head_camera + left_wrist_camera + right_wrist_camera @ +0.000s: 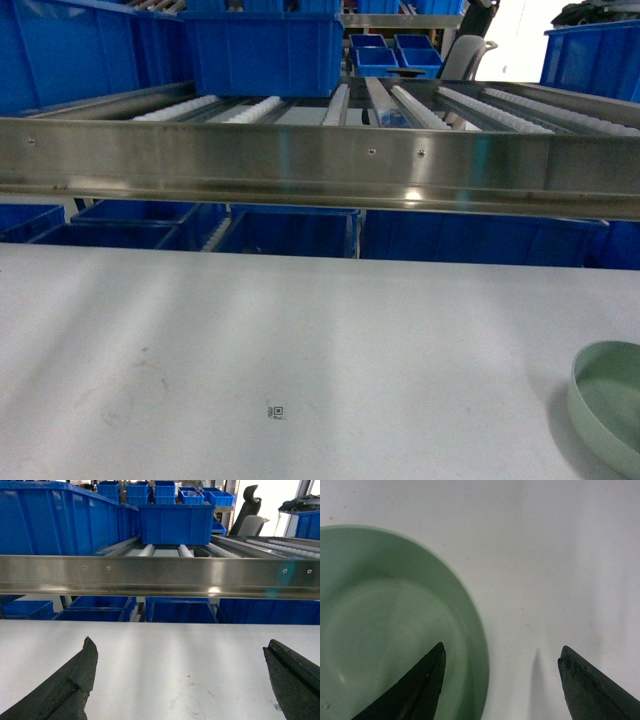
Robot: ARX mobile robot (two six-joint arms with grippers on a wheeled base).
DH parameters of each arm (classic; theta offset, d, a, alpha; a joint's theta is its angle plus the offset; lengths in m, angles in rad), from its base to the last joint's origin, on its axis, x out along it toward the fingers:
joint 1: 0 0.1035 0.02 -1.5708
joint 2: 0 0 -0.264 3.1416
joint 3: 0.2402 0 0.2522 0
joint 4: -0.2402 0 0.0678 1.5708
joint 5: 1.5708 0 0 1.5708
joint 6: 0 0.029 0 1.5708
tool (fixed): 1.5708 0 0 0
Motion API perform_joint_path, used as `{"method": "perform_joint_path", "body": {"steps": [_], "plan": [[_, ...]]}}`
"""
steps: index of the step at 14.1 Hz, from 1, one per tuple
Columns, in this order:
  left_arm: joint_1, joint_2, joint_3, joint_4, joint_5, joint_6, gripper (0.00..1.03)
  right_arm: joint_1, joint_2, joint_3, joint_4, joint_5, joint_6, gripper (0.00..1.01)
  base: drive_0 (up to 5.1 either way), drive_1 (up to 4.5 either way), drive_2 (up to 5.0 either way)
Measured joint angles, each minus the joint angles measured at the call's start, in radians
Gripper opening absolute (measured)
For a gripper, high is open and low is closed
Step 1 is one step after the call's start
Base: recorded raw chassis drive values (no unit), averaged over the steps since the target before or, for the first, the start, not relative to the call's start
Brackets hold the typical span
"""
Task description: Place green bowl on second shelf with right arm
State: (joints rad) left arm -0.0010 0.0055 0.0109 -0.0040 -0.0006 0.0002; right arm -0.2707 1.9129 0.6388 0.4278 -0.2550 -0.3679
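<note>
Green bowl (610, 405) sits on white tabletop (300, 360) at approx 4 o'clock in head view, and right gripper (500, 680), jaws wide, straddles its rim w/ one finger (420, 685) over the inside, so it should lower squarely, then close on the wall before lifting to second shelf (320, 165).

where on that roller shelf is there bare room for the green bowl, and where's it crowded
The second shelf has bare rollers along its right half, behind the front rail. Its left and centre back are crowded by blue bins. The green bowl sits on the white table, otherwise bare.
</note>
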Motion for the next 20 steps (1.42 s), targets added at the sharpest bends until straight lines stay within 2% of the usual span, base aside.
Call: {"method": "perform_joint_path", "body": {"steps": [1,3,4,5,6,7,12,13,15,17,20], "plan": [[0.0,0.0,0.0,0.0,0.0,0.0,0.98,-0.004,0.018,0.013,0.004,0.001,0.0,0.62,0.0,0.0,0.0],[0.0,0.0,0.0,0.0,0.0,0.0,0.98,-0.004,0.038,0.018,0.002,0.005,0.0,0.63,0.0,0.0,0.0],[0.0,0.0,0.0,0.0,0.0,0.0,0.98,0.004,0.043,0.018,0.004,0.011,0.0,0.61,0.0,0.0,0.0],[0.0,0.0,0.0,0.0,0.0,0.0,0.98,0.027,0.043,0.018,0.02,0.024,-0.001,0.53,0.0,0.0,0.0],[0.0,0.0,0.0,0.0,0.0,0.0,0.98,0.062,0.042,0.003,0.037,0.029,0.002,0.1,0.0,0.0,0.0],[0.0,0.0,0.0,0.0,0.0,0.0,0.98,0.086,0.014,-0.012,0.049,0.031,0.011,0.02,0.0,0.0,0.0],[0.0,0.0,0.0,0.0,0.0,0.0,0.98,0.089,-0.034,-0.086,0.135,0.043,0.04,0.02,0.0,0.0,0.0],[0.0,0.0,0.0,0.0,0.0,0.0,0.98,0.09,-0.072,-0.119,0.161,0.038,0.055,0.02,0.0,0.0,0.0],[0.0,0.0,0.0,0.0,0.0,0.0,0.98,0.115,-0.211,-0.158,0.213,0.034,0.112,0.02,0.0,0.0,0.0],[0.0,0.0,0.0,0.0,0.0,0.0,0.98,0.135,-0.279,-0.16,0.223,0.034,0.134,0.02,0.0,0.0,0.0],[0.0,0.0,0.0,0.0,0.0,0.0,0.98,0.153,-0.331,-0.163,0.233,0.035,0.148,0.02,0.0,0.0,0.0]]}}
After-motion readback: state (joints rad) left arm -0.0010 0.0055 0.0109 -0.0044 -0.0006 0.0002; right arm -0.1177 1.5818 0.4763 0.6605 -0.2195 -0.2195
